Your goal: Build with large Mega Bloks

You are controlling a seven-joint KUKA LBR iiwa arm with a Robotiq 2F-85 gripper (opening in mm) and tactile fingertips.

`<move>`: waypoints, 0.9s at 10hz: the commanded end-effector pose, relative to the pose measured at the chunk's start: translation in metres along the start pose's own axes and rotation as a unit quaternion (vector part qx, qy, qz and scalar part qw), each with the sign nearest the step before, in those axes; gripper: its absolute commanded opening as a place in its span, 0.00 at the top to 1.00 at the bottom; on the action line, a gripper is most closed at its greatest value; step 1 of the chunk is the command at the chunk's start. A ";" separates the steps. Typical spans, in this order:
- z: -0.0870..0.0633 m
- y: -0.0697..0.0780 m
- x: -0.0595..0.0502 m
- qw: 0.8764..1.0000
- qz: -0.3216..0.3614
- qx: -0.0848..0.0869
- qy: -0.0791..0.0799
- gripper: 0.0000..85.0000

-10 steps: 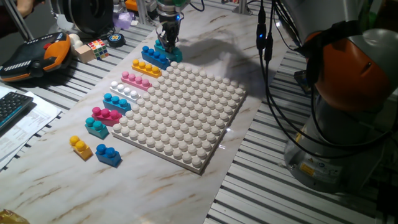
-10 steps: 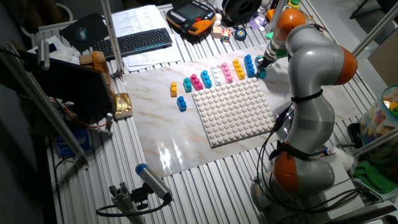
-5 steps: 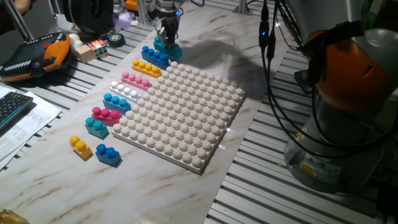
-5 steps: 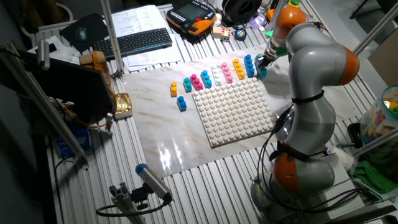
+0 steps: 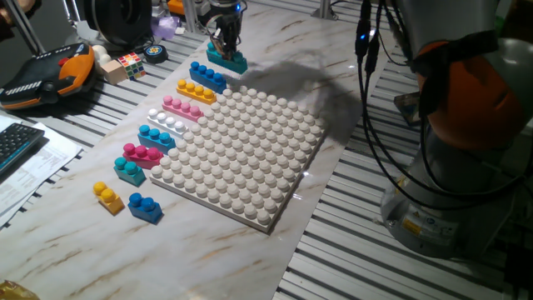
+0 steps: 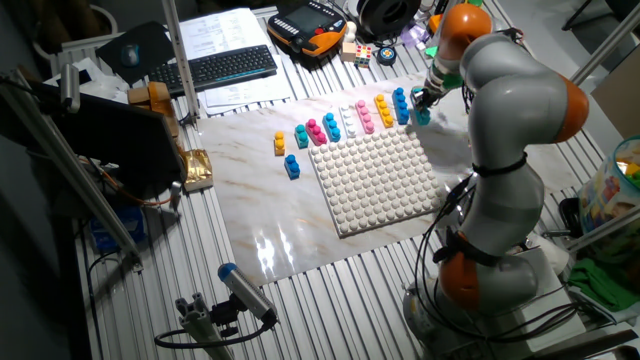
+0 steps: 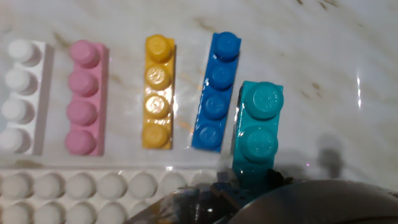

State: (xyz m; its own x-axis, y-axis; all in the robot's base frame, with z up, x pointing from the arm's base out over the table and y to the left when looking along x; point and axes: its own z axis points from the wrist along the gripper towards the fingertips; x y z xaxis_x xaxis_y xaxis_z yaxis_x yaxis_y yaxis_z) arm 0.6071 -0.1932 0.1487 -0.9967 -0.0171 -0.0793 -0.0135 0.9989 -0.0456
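One teal two-stud brick [image 7: 257, 134] sits clamped in the hand [image 5: 225, 43], raised well clear of the marble bench [image 5: 275, 46]. Just beside it to the left lie the blue [image 7: 215, 91], yellow [image 7: 157, 91], pink [image 7: 84, 97] and white [image 7: 22, 96] four-stud bricks, side by side.

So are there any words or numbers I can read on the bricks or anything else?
None can be read.
Teal brick in the gripper: stud marks too blurred to read.
Yellow brick: the same.
Papers by the keyboard: print too small.
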 end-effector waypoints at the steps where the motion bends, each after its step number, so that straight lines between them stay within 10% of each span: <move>1: -0.003 0.006 0.004 1.000 0.001 -0.001 0.001 0.99; 9: 0.002 0.056 0.042 1.000 -0.010 -0.009 0.020 0.99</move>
State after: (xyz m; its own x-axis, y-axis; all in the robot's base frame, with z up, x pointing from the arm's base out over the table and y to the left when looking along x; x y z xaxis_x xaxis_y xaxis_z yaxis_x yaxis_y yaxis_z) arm 0.5642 -0.1378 0.1409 -0.9984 -0.0403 -0.0393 -0.0391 0.9988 -0.0299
